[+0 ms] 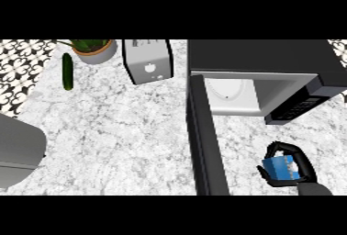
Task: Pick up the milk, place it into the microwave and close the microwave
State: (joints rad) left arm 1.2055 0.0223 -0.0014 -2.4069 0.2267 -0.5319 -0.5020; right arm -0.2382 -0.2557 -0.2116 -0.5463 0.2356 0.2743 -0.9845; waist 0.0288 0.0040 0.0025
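My right hand [301, 169] is at the lower right, fingers and thumb curled round a small blue-and-white milk carton [281, 167]. The hand holds it in front of the black microwave [271, 57], below its open cavity [234, 94] with the white turntable inside. The microwave's door [205, 137] stands open, swung out toward me, just left of the hand. The keypad panel [298, 106] is to the cavity's right. My left hand does not show.
A grey toaster [148, 61] stands left of the microwave. A potted plant [93, 49] and a green cucumber [68, 71] lie at the back left. A grey object [19, 151] sits at the left edge. The marble counter [115, 137] spreads between them.
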